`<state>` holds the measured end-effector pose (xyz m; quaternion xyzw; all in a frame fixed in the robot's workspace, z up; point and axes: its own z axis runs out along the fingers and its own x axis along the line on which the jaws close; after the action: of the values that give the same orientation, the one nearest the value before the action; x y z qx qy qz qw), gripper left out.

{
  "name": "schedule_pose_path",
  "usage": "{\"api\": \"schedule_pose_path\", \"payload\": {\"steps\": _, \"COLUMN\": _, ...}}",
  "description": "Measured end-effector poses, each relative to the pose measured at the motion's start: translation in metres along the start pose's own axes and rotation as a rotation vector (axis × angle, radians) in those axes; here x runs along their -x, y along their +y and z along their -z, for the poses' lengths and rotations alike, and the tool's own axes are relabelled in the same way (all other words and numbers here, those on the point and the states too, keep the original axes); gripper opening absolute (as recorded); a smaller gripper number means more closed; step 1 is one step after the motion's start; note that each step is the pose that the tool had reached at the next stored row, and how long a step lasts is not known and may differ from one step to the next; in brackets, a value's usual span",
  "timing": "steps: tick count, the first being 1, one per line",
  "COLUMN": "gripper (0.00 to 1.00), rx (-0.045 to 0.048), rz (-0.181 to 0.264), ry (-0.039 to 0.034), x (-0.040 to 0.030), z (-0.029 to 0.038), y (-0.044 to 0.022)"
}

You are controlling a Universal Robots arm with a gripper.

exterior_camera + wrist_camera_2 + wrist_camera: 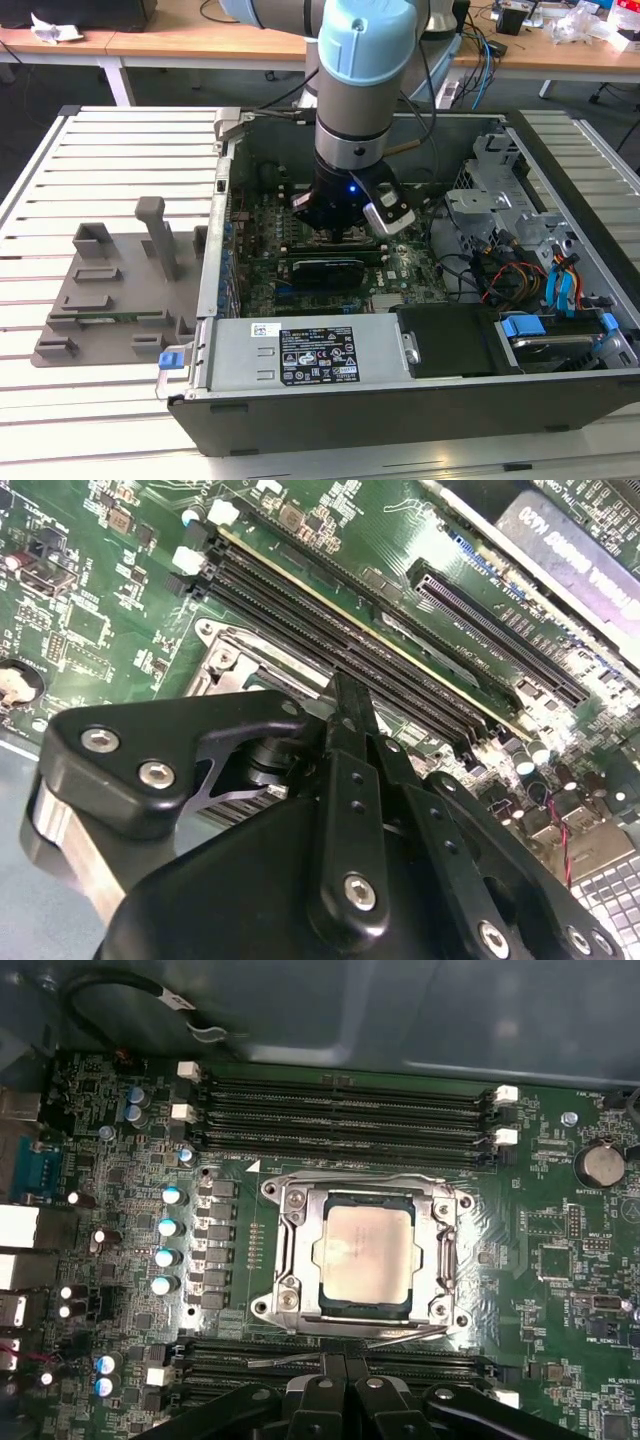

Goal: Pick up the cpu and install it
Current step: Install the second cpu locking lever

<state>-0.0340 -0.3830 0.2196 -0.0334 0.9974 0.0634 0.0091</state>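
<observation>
cpu (366, 1256) seated in socket frame (290, 1260), inside computer case (560, 395)

Exterior view: arm (360, 100) covers the socket area of the motherboard (400, 275), cpu hidden under it. Second wrist view: gripper (345, 695) body blocks most of the socket frame (225, 645). First wrist view: linkage cut by the edge nearest the socket frame (360, 1260).
</observation>
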Motion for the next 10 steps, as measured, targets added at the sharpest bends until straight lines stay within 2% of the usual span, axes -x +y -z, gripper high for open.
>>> {"api": "schedule_pose_path", "payload": {"steps": 5, "gripper": 0.11, "rx": 0.0, "rz": 0.0, "ry": 0.0, "x": -0.0029, "z": -0.0033, "y": -0.0002}}
{"api": "schedule_pose_path", "payload": {"steps": 10, "gripper": 0.11, "rx": 0.0, "rz": 0.0, "ry": 0.0, "x": -0.0125, "z": -0.0066, "y": 0.0}}
